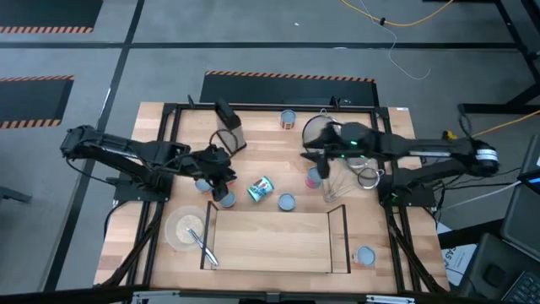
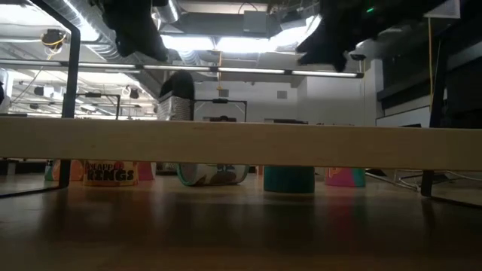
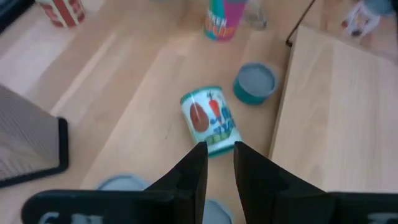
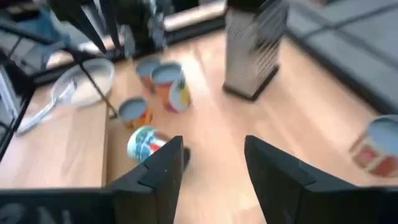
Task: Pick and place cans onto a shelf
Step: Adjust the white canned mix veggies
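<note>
The tipped can (image 3: 211, 119) is lying on its side on the tabletop just beside the shelf (image 1: 270, 243), straight ahead of the left gripper (image 3: 219, 152), whose fingers are sitting slightly apart and empty, and its long axis is running roughly along the gripper's reach. The right gripper (image 4: 211, 155) is hovering farther off with fingers wide and empty, so the left arm is looking nearer for the pick.

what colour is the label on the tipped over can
White and teal with red and green vegetable pictures on the tipped can; left wrist view.

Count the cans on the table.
8 cans. One at the back, one tipped over mid-table, one upright beside it, a pinkish one by the right arm, three by the left fingers, one right of the shelf. The arms may hide more.
</note>
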Controlling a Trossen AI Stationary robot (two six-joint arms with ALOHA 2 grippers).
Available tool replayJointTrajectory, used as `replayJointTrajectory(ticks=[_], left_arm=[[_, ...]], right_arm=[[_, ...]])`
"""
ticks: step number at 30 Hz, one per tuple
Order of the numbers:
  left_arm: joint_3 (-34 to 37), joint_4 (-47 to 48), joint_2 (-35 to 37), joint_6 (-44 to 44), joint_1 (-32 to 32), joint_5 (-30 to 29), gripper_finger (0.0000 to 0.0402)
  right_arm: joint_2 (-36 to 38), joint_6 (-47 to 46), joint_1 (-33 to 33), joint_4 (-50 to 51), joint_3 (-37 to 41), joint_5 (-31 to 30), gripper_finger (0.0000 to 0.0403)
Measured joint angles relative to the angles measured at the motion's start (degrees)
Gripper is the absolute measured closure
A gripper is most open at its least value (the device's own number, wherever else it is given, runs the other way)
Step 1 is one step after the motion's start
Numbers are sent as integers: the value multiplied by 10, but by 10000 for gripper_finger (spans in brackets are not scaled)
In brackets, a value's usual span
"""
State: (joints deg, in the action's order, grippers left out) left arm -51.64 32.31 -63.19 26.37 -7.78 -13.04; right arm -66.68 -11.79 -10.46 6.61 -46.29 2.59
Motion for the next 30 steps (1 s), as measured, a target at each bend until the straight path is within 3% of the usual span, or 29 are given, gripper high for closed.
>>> replayJointTrajectory(ticks=[7, 19, 30], left_arm=[[0, -2, -37, 0, -9, 0, 331], [0, -3, -51, 0, -9, 2, 331], [0, -4, -51, 0, -9, 3, 331]], right_arm=[[-148, -1, -12, 6, -67, 136, 226], [-310, -2, -12, -16, -111, 203, 226], [-371, -29, -11, -74, -111, 243, 226]])
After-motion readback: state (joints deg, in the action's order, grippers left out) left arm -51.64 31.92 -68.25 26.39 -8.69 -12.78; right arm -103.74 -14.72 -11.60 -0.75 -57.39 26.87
